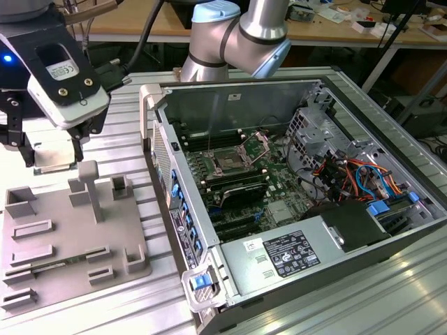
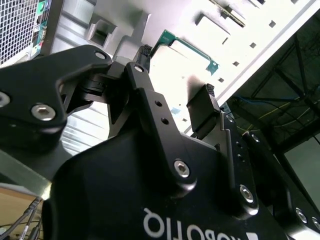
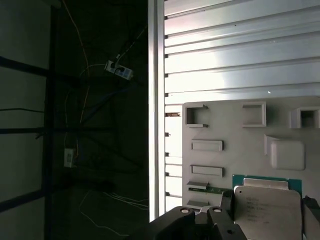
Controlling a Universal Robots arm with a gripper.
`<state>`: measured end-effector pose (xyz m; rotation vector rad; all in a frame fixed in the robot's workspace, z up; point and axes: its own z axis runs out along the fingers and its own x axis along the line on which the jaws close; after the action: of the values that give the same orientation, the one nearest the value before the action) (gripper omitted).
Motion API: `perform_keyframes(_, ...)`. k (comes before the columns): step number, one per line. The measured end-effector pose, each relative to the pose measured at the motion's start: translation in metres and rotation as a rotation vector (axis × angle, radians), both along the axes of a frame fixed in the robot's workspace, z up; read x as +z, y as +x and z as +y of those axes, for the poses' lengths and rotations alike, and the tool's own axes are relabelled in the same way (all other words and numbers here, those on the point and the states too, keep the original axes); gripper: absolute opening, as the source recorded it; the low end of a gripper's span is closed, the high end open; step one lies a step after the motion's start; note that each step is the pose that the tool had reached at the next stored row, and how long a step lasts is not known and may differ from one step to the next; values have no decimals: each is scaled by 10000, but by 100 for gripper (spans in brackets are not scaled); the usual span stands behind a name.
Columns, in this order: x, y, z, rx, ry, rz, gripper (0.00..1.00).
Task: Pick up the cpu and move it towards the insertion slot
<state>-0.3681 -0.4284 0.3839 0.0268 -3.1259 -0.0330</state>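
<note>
Gripping the single cpu between closed jaws, the gripper hangs at the exterior view's upper left, near one grey tray, well apart from the one insertion slot.

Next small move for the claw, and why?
Probably carry it toward the exterior view's right, staying high: the claw seems shut on the cpu, raised off the tray, and the case wall stands before the insertion slot.

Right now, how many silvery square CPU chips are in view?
1: the silvery cpu in the black gripper, near the grey plastic tray. The silver-framed insertion slot looks empty; others may be hidden.
</note>
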Motion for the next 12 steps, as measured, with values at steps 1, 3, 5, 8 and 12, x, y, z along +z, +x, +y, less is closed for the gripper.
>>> perform_keyframes(1,0,36,0,0,-1,1,55)
perform_keyframes(3,0,108,0,1,0,0,55)
perform_keyframes(5,0,178,0,1,0,1,55)
perform_keyframes(8,0,258,0,0,0,1,55)
perform_keyframes(12,0,354,0,0,0,0,55)
